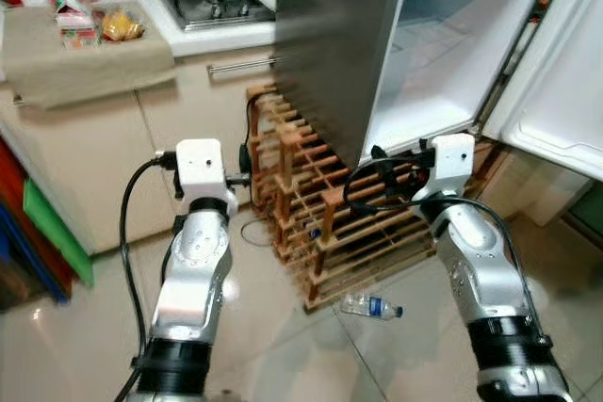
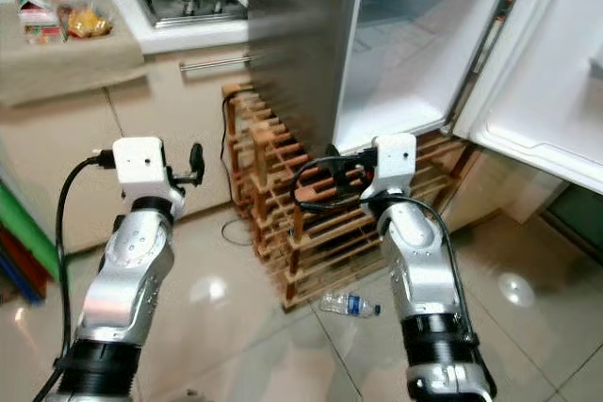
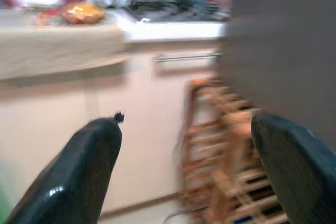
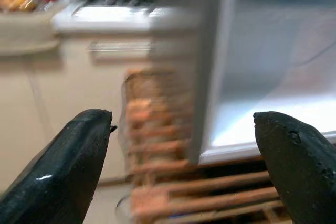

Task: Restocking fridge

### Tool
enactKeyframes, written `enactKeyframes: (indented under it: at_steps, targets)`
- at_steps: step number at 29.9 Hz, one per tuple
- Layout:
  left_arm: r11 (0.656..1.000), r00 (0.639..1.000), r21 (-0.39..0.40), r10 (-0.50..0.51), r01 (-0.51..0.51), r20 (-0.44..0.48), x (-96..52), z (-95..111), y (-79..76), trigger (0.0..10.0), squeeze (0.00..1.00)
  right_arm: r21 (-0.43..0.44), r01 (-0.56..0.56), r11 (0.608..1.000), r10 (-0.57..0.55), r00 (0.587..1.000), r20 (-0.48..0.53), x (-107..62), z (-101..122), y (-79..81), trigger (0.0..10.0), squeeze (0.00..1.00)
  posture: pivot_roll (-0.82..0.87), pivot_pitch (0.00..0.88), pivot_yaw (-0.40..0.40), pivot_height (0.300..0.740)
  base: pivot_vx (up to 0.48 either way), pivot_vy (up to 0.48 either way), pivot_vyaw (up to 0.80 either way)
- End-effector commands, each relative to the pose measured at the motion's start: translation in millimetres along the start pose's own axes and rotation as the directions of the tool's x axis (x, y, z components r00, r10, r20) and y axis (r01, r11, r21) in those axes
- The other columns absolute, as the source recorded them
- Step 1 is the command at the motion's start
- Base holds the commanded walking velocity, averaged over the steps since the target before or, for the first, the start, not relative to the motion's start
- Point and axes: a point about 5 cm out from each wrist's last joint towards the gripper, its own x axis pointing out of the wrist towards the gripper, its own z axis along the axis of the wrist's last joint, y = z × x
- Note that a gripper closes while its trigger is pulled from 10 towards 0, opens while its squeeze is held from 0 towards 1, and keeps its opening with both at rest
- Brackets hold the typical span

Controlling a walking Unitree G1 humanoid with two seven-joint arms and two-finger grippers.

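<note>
— Both of your hands are up in front of you, empty: the left hand (image 3: 184, 171) has its fingers spread wide toward the cabinet front, the right hand (image 4: 184, 166) is just as wide, facing the fridge's lower edge.

— And what do I stock?

— Your likeliest item is the plastic water bottle (image 1: 371, 306). It lies on its side on the tiled floor (image 1: 85, 327), just beside the foot of the wooden bottle rack (image 1: 330, 233) and between your two arms. It looks clear with a blue label, small and light; it may roll if nudged.

— Where does it go?

— Into the fridge (image 1: 424, 72). Its door (image 1: 565, 63) is swung open to your right, and the white compartment looks bare. Snacks (image 1: 94, 25) sit on the cloth-covered surface (image 1: 85, 63) to your left, close together.
</note>
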Motion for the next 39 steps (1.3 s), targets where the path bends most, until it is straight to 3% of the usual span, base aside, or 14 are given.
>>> enactKeyframes:
  at_steps: [1, 4, 7, 9, 13, 15, 21, 27, 34, 39]
  targets:
    - [0.997, 0.998, 0.041, 0.062, -0.062, 0.002, -3.6, 0, 14.2, 10.0, 0.00, 0.010, -0.056, 0.998, 0.056, 0.998, -0.003, 3.1, 0, 13.5, 10.0, 0.00, 0.04, 0.000, -0.086, 0.740, 0.000, 0.000, 0.48]
    - [0.993, 0.994, 0.054, 0.107, -0.106, -0.016, -9.3, -5, 28.5, 10.0, 0.00, -0.031, -0.163, 0.986, 0.162, 0.986, -0.033, -1.4, -9, 31.1, 10.0, 0.00, 0.05, 0.000, -0.087, 0.740, 0.000, 0.000, 0.48]
    - [0.995, 0.997, 0.062, 0.078, -0.078, -0.004, -16.8, -8, 34.1, 10.0, 0.00, -0.042, -0.226, 0.973, 0.224, 0.973, -0.047, -10.3, -16, 41.5, 10.0, 0.00, 0.04, 0.000, -0.085, 0.740, 0.000, 0.000, 0.49]
    - [0.998, 0.998, 0.014, 0.055, -0.055, -0.013, -17.4, -12, 35.5, 10.0, 0.00, 0.005, -0.178, 0.984, 0.178, 0.982, -0.056, -15.2, -21, 36.9, 10.0, 0.00, 0.03, 0.000, -0.069, 0.740, 0.000, 0.000, 0.48]
    - [0.999, 0.999, 0.018, 0.040, -0.040, 0.017, -5.4, -4, 30.3, 10.0, 0.00, -0.003, -0.167, 0.986, 0.167, 0.985, -0.053, -11.5, -22, 34.9, 10.0, 0.00, 0.01, 0.000, -0.046, 0.740, 0.000, 0.000, 0.48]
    - [1.000, 0.999, 0.012, -0.021, 0.021, 0.041, -1.6, 2, 22.7, 10.0, 0.00, -0.011, -0.140, 0.990, 0.140, 0.989, -0.045, -10.5, -21, 27.7, 10.0, 0.00, -0.01, 0.000, -0.026, 0.740, 0.000, 0.000, 0.47]
    - [0.998, 0.997, -0.018, -0.067, 0.068, 0.043, 12.6, 10, 23.8, 10.0, 0.00, 0.005, -0.050, 0.999, 0.050, 0.999, 0.005, -1.2, -12, 17.3, 10.0, 0.00, -0.02, 0.000, 0.015, 0.740, 0.265, -0.177, 0.45]
    - [0.997, 0.994, 0.028, -0.072, 0.070, 0.079, 19.3, 20, 23.8, 10.0, 0.00, 0.021, -0.030, 0.999, 0.029, 0.999, 0.019, 4.0, -11, 19.4, 10.0, 0.00, 0.00, 0.000, 0.019, 0.740, 0.408, -0.249, 0.43]
    - [0.998, 0.994, 0.015, -0.063, 0.062, 0.083, 21.2, 22, 31.4, 10.0, 0.00, 0.038, -0.020, 0.999, 0.019, 1.000, 0.010, 8.0, -16, 19.9, 10.0, 0.00, 0.02, 0.000, 0.013, 0.740, 0.409, -0.247, 0.43]
    - [0.997, 0.993, 0.004, -0.077, 0.077, 0.093, 21.5, 25, 28.8, 10.0, 0.00, 0.037, -0.046, 0.998, 0.045, 0.999, 0.016, 11.0, -16, 25.9, 10.0, 0.00, 0.03, 0.000, 0.019, 0.740, 0.409, -0.246, 0.42]
